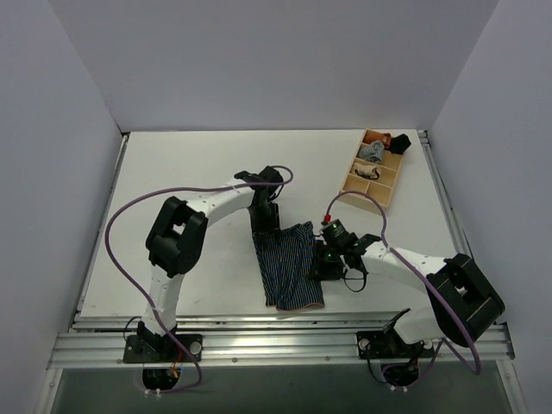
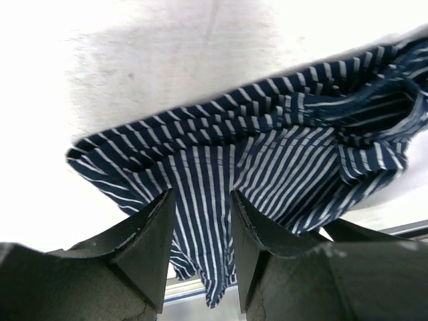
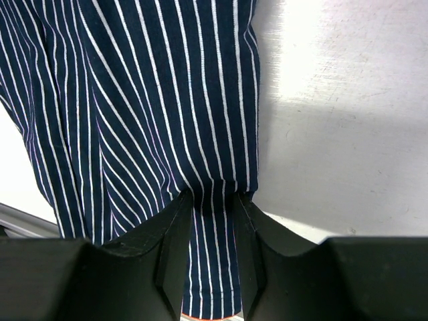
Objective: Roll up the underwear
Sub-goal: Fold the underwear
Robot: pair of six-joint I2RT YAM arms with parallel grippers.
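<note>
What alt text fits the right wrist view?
The right gripper, with two black fingers, pinches a fold of the dark navy pinstriped cloth underwear. The cloth spreads up and to the left, and the white table shows on the right.

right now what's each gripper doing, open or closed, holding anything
left gripper: partly open, over the underwear, holding nothing
right gripper: closed, pinching the underwear

A wooden divided tray (image 1: 369, 191) stands on the white table (image 1: 190, 164), well beyond the right end effector (image 1: 317, 266) and somewhat to its right. In its far compartments lie small rolled garments: grey (image 1: 373, 152), orange (image 1: 388, 140) and black (image 1: 402, 143).
</note>
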